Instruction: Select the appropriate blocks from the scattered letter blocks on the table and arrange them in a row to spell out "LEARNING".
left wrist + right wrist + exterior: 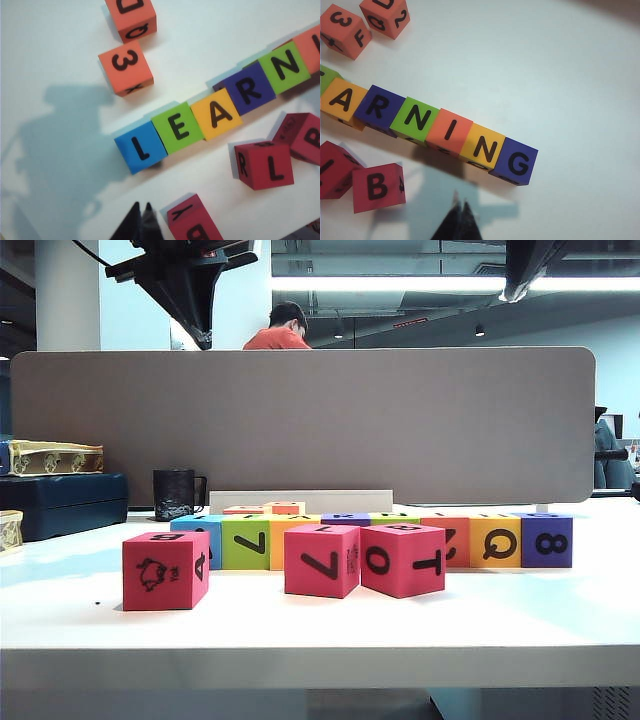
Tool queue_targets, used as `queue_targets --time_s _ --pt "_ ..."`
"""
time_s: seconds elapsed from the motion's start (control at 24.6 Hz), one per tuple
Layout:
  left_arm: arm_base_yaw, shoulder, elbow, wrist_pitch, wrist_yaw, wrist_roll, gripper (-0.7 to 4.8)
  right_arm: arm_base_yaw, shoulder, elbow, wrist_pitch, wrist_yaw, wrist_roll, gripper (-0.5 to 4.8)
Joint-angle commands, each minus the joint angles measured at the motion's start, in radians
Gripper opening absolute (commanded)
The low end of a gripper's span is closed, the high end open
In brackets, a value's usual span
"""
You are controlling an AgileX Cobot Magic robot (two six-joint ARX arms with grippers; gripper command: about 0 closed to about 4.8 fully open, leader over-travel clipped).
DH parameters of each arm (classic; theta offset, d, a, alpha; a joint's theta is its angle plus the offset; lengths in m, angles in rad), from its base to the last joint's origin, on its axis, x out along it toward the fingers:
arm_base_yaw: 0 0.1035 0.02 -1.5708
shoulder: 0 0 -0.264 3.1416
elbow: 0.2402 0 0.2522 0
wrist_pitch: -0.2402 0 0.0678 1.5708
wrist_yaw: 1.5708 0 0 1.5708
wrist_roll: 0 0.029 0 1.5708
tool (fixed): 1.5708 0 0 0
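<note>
Spelling LEARNING, the block row [435,127] lies on the table [570,75] with loose red blocks [262,165] beside it, both the left pincer [141,212] and right pincer [460,212] pressed together, empty, above.

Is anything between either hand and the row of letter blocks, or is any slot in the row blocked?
Nothing visible. The left hand, shut, hangs over bare table near the blue L block. The right hand, shut, hangs near the purple G block. The row already reads LEARNING, with red spare blocks lying clear of it.
</note>
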Motion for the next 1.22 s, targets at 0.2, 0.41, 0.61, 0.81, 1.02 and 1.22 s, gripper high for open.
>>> queue_targets --time_s 0.2,0.41,0.61,0.81,1.02,1.22 --pt "0.0 -0.007 0.002 0.002 0.004 -0.002 -0.05 0.0 -0.003 0.007 0.01 0.001 -0.001 -0.01" --pt "-0.001 -0.007 0.002 0.04 0.004 -0.002 -0.05 0.0 -0.003 0.007 0.011 0.001 -0.001 -0.01" --pt "0.0 -0.007 0.002 0.082 0.004 -0.002 -0.05 0.0 -0.003 0.007 0.011 0.001 -0.001 -0.01" --pt "-0.001 -0.007 0.002 0.123 0.004 -0.002 -0.05 0.0 -0.003 0.007 0.011 0.001 -0.001 -0.01" --pt "-0.001 -0.007 0.002 0.154 0.004 -0.002 -0.05 0.0 -0.003 0.007 0.011 0.002 -0.001 -0.01" --pt "0.0 -0.007 0.002 0.16 0.004 -0.002 -0.05 0.0 -0.004 0.005 0.05 0.006 0.0 -0.01"
